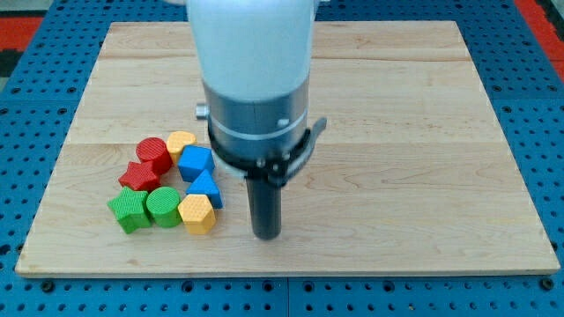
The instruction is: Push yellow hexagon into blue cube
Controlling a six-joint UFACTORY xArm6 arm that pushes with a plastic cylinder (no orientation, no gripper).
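The yellow hexagon lies at the lower right of a cluster of blocks on the left part of the wooden board. The blue cube sits above it, with a blue triangular block between them. My tip rests on the board to the right of the yellow hexagon, a short gap away, touching no block.
A second yellow block, a red cylinder and a red star-shaped block lie at the cluster's top and left. A green star-shaped block and a green cylinder lie left of the yellow hexagon. The arm's body hangs over the board's middle.
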